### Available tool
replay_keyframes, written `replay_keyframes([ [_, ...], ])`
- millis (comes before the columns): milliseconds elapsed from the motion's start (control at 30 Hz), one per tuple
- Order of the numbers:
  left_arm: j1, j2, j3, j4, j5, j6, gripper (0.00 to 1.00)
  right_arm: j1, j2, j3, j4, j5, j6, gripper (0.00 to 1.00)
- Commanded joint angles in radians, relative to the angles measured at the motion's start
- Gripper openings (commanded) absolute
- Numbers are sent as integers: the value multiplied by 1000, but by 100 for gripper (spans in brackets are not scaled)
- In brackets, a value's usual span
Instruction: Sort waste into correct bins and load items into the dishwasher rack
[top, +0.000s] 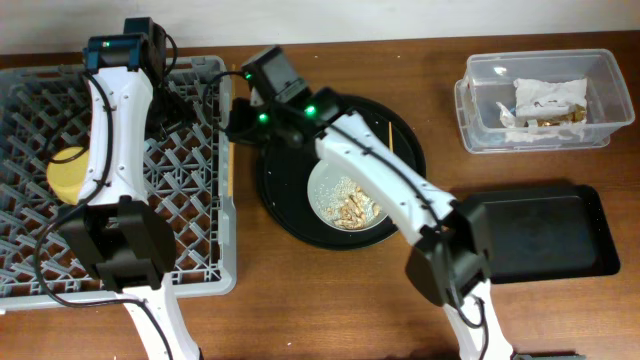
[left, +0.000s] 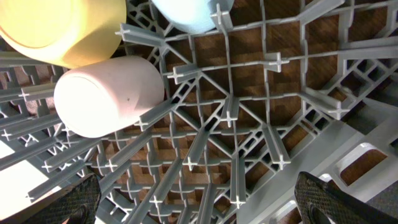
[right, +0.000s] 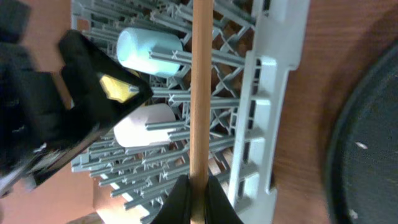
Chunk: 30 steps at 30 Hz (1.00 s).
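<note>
My right gripper (right: 199, 200) is shut on a wooden chopstick (right: 201, 87) and holds it over the right wall of the dishwasher rack (right: 261, 106). From overhead that chopstick (top: 231, 168) runs along the rack's edge. A second chopstick (top: 390, 135) lies on the round black tray. My left gripper (left: 199, 208) hangs open over the rack's lattice, holding nothing. In the rack lie a pink cup (left: 109, 96), a light blue cup (left: 189, 12) and a yellow bowl (left: 59, 28). The grey plate (top: 330, 185) carries beige food scraps (top: 352, 212).
A clear tub (top: 480, 100) at the back right holds crumpled napkins (top: 545, 100). A flat black tray (top: 545, 235) sits at the right. The plate rests on a round black tray (top: 290, 215) beside the rack. My left arm stretches over the rack's left half.
</note>
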Motion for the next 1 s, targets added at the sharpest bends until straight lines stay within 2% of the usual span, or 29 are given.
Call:
replay_keyframes([
  [0,-3,0,8,0,-5,-10,99,37,84,14,52,18,75,4],
  [267,-3,0,8,0,-4,-10,99,92,155,14,136,-14,112,5],
  [300,-3,0,8,0,-5,-10,99,94,158,14,137,-13,112,9],
  [333,-3,0,8,0,-5,-10,99,94,163,14,137,-13,112,18],
  [367,-3,0,8,0,-5,-10,99,94,167,14,136,-14,111,35],
  [433,-3,0,8,0,-5,-10,99,93,166,14,136,-14,76,57],
  [567,-3,0,8,0,-5,-10,99,57,137,16,108,-9,40,60],
  [633,-3,0,8,0,-5,-10,99,2,94,16,44,6,27,60],
  [733,-3,0,8,0,-5,-10,99,-104,14,16,-69,-6,-72,59],
  [867,-3,0,8,0,-4,-10,99,-301,-75,16,-314,-2,-169,60],
  [967,-3,0,8,0,-4,-10,99,-478,-68,9,-593,32,-354,61],
])
